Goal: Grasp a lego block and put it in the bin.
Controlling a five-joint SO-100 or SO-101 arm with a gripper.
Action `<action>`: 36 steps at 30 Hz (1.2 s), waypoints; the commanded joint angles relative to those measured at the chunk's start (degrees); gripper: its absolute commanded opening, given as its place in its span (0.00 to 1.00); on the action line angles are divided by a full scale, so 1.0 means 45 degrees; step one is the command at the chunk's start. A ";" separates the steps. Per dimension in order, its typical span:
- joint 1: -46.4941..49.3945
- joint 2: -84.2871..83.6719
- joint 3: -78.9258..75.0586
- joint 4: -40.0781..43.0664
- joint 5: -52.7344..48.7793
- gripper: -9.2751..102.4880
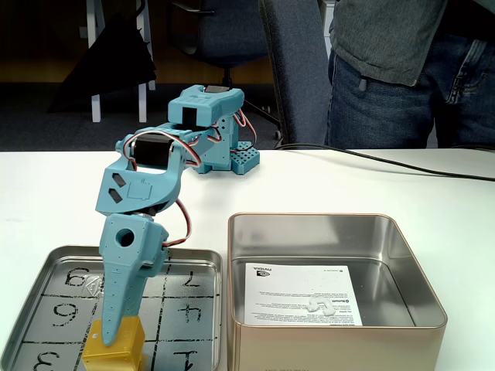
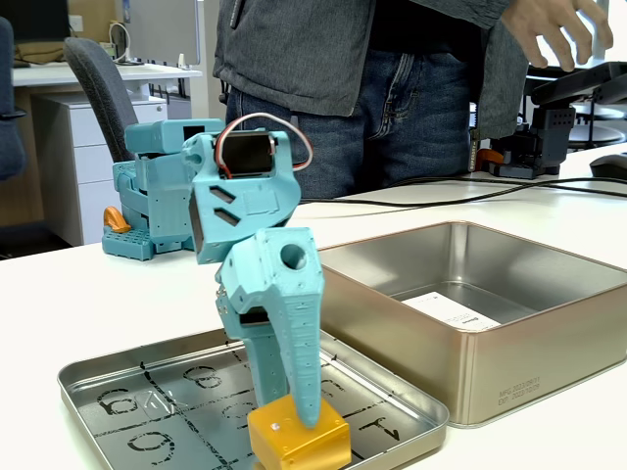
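**Hand down on the yellow block in the numbered tray**

While the blue arm folds forward and points nearly straight down, we see its hand at the lego block, which sits on the floor of the shallow tray. In both fixed views one long blue finger lies against the block's near face, its tip reaching down past the block's top edge. The other finger is hidden behind the block, so we cannot tell whether the hand has closed on it or merely rests against it, nor whether the block has left the tray floor.

In a fixed view the tray fills the 7 o'clock corner, with the block at its near edge, over the grid of hand-drawn numbers. The bin stands just beside the tray, at 3 o'clock from it, with a narrow strip of white worktop between the two. On the bin's bottom lies a white printed sheet, and a small white piece rests on the sheet's near right part.

In another fixed view the bin sits toward 3 o'clock and the tray toward 7 o'clock. A black cable runs across the worktop at 1 o'clock. A person in jeans and a grey top stands behind the worktop at 12 o'clock, one hand raised at 1 o'clock.
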 commanded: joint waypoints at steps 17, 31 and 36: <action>0.0137 -0.0898 -0.1875 0.1270 -0.0078 0.09; -0.0547 0.2500 -0.1875 0.1777 0.0410 0.08; -0.1465 0.3730 -0.1875 0.2168 0.0527 0.08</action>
